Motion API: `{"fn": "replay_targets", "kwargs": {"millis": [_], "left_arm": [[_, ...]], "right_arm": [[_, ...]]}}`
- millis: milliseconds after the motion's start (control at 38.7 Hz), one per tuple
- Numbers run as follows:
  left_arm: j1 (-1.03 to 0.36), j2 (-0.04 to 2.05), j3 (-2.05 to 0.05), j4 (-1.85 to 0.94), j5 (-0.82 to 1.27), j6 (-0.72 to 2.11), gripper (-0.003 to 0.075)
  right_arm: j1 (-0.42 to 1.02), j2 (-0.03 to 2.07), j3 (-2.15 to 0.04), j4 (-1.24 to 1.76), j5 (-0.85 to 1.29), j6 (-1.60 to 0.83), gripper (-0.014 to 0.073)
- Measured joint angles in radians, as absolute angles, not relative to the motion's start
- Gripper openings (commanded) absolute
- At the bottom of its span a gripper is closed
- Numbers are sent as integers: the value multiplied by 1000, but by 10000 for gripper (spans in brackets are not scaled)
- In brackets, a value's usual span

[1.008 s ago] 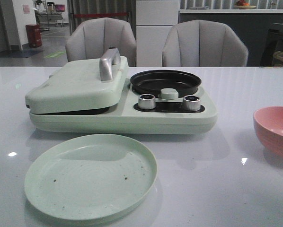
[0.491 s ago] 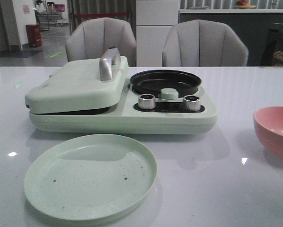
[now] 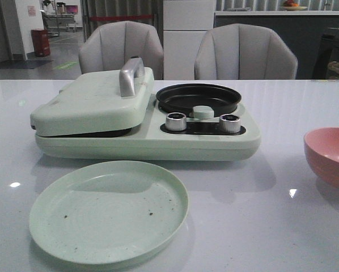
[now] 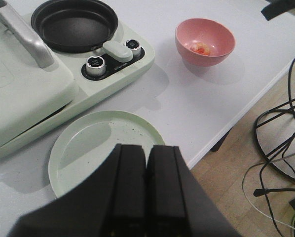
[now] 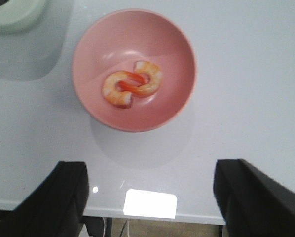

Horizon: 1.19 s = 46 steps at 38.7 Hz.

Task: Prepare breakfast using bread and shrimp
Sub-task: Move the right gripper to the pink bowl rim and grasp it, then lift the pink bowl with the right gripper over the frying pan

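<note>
Right now, operator, your scene reads like this:

Table: you have a glossy white tabletop [image 3: 283,226], smooth enough to throw back the ceiling lights.

Breakfast maker: a pale green, round-cornered plastic appliance [image 3: 147,141] sits at the middle of the table. Its hinged lid [image 3: 90,105] on the robot's left is down and carries a curved silver metal handle [image 3: 131,75].

Frying pan: a round, black, matte pan [image 3: 198,98] sits in the right half of the appliance, with two ribbed silver knobs [image 3: 176,121] on a black panel in front of it.

Plate: a round, shallow, pale green plate [image 3: 108,211] lies in front of the appliance, dotted with dark crumbs.

Bowl: a smooth pink bowl [image 5: 133,69] stands well apart, to the right of the appliance.

Shrimp: you will find the shrimp [image 5: 131,84] in the bottom of the pink bowl, pale curled flesh with orange-red streaks; it may be two curls hooked together.

Bread: no slice shows in your views.

Left gripper: the left gripper [image 4: 146,187] hangs above the near rim of the plate, its flat black fingers [image 4: 129,187] pressed together with nothing between them.

Right gripper: the right gripper [image 5: 150,197] hovers above the bowl, its black fingers [image 5: 63,197] spread wide and holding nothing.
</note>
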<state>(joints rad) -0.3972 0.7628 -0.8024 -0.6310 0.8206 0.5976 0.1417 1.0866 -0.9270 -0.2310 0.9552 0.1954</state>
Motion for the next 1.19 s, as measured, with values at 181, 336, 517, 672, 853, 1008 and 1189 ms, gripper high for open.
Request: {"fn": "replay_targets", "kwargs": {"millis": [181, 336, 517, 672, 853, 1008, 1189], "left_arm": [[-397, 763, -802, -631, 821, 598, 99], [-397, 763, -802, -631, 821, 598, 99], [-397, 763, -802, -631, 821, 598, 99], [-397, 763, -802, -631, 821, 598, 99], [-397, 763, -802, -631, 821, 598, 99], [-397, 763, -802, -631, 821, 598, 99], [-397, 763, -802, -631, 821, 598, 99]], "right_arm": [[-48, 1259, -1012, -79, 941, 66, 620], [-154, 1410, -1081, 40, 922, -62, 620], [-175, 1574, -1145, 65, 889, -106, 620], [-175, 1692, -1184, 70, 863, -113, 620], [-175, 1797, -1209, 71, 849, -115, 576], [-175, 1833, -1212, 56, 841, -115, 373], [-175, 1837, -1213, 52, 835, -115, 154]]}}
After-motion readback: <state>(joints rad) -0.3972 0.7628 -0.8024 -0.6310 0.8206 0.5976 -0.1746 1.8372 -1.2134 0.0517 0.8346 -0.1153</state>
